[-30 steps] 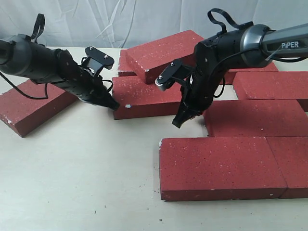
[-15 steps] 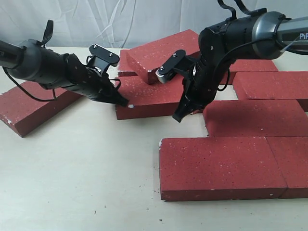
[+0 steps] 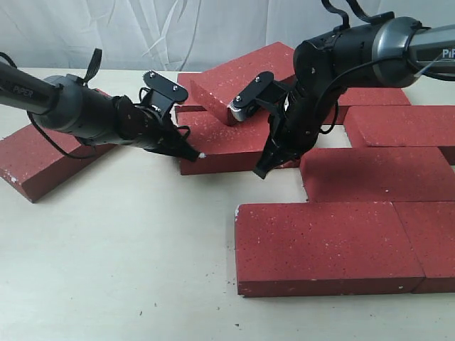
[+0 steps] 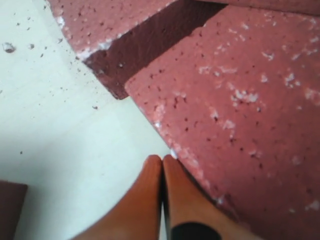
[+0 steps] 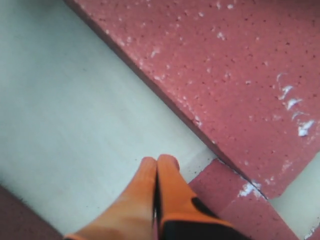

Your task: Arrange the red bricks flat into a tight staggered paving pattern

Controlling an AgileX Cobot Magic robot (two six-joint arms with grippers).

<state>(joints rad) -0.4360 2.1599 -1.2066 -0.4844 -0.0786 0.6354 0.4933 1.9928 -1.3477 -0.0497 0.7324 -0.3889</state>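
Exterior view: a red brick (image 3: pixel 227 145) is flanked by the left gripper (image 3: pixel 198 154) and right gripper (image 3: pixel 261 171), fingers pressed together, likely for nudging.

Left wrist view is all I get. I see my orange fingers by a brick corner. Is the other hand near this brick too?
Observer: Yes. The right hand is by the near edge of that brick, toward its other end, with its fingers shut.
Operator: Is the brick on top of it lying flat?
Observer: No. The tilted brick leans on its back part, with one end raised.
Operator: Are any bricks lying neat?
Observer: Two front bricks lie flat, side by side with their ends touching, closer to the exterior camera.
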